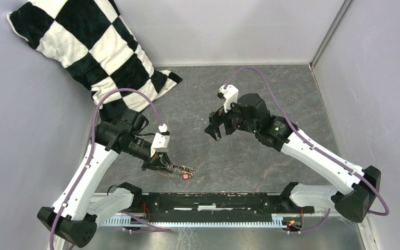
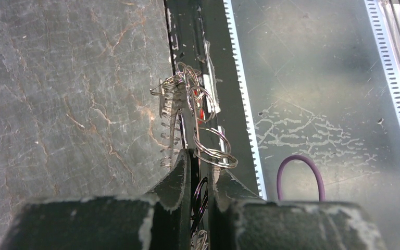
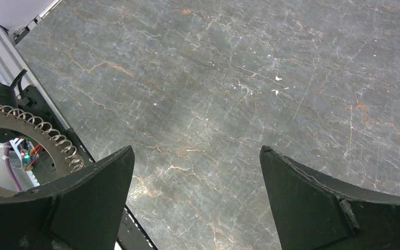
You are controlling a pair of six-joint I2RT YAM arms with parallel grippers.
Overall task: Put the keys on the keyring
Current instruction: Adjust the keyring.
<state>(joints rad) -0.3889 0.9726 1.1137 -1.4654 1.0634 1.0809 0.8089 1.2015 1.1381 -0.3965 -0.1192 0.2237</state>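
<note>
— Where is the keyring (image 1: 179,169)?

— At the near edge of the table (image 1: 271,104), just ahead of the black rail (image 1: 213,200) that runs between the arm bases. It is bunched into a loose string of silver rings, not spread out as a circle. Its red tag (image 1: 186,176) sits at the near side of the bunch.

— Is anything holding it?

— Yes, the left gripper (image 2: 198,156). Its jaws are almost closed, with only a narrow slit between them. One ring is pinched in that slit, and the rest of the chain trails out past the fingertips. I cannot tell whether the trailing rings rest on the table or hang just above it.

— And the key?

— I cannot pick it out for certain. In the left wrist view a flat silver piece (image 2: 162,104) lies against the left side of the rings, but it is too small for me to say what it is.

— What about the other arm?

— The right gripper (image 1: 213,130) is well apart from the rings, over the middle of the table. Its fingers (image 3: 83,198) are spread wide with nothing between them, only bare grey stone below.

— Anything else around?

— A black-and-white checkered pillow (image 1: 83,47) leans in the far left corner.
</note>
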